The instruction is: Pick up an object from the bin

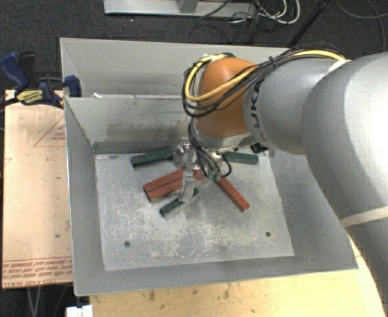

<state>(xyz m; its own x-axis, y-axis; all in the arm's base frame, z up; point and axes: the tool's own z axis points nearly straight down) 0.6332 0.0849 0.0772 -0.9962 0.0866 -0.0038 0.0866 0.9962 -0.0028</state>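
Observation:
My gripper point(188, 189) reaches down into the middle of the bin, its metal fingers pointing at a small cluster of bars. A red-brown bar point(162, 185) lies just left of the fingertips. A dark green bar point(172, 207) lies right under the tips, slanting toward the front left. Another red-brown bar point(234, 194) slants off to the right of the gripper. A longer dark green bar point(151, 157) lies behind, toward the back left. Nothing shows held between the fingers.
A further dark green bar point(244, 157) pokes out at the back right, partly hidden under the arm's orange wrist cover. The arm comes in from the right and covers the bin's right side. Bare grey floor lies in front of the cluster.

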